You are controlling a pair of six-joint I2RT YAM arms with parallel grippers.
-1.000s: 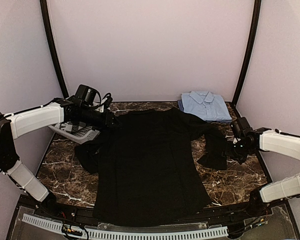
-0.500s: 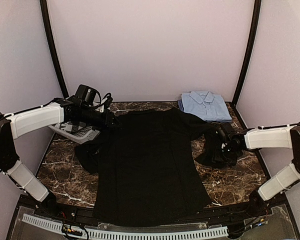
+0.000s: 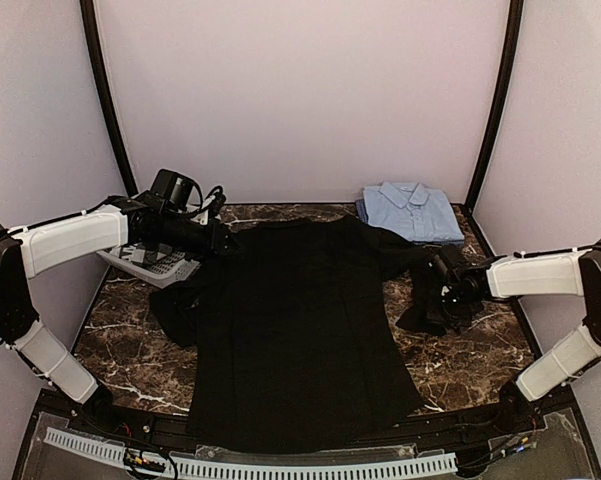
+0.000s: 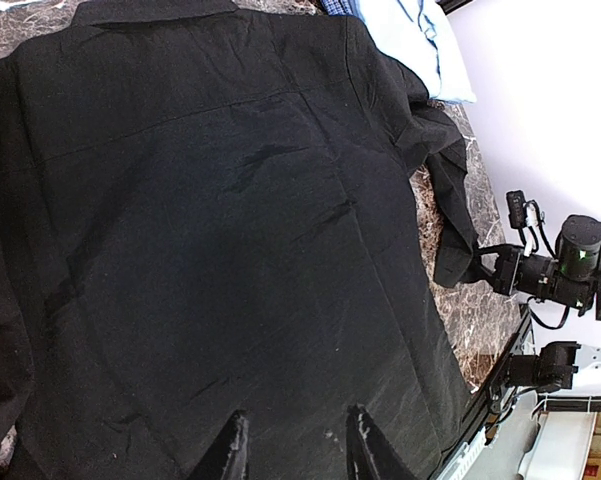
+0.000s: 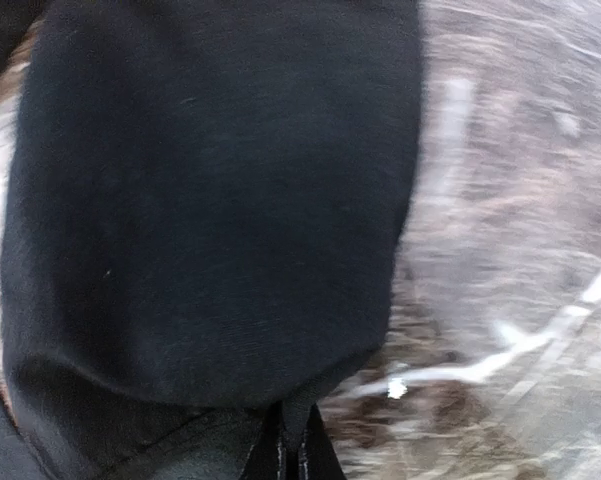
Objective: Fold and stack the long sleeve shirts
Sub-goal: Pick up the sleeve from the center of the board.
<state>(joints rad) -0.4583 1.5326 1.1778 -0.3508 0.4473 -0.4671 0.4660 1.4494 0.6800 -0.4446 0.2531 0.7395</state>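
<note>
Marble table (image 3: 472, 362) bears black shirt (image 3: 300, 330), folded blue shirt (image 3: 410, 210), grey tray (image 3: 165, 268).

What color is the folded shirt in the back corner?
The folded shirt is light blue; the top view shows it best.

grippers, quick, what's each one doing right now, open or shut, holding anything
left gripper: open, nothing between its fingers.
right gripper: shut on the sleeve of the black shirt.
</note>
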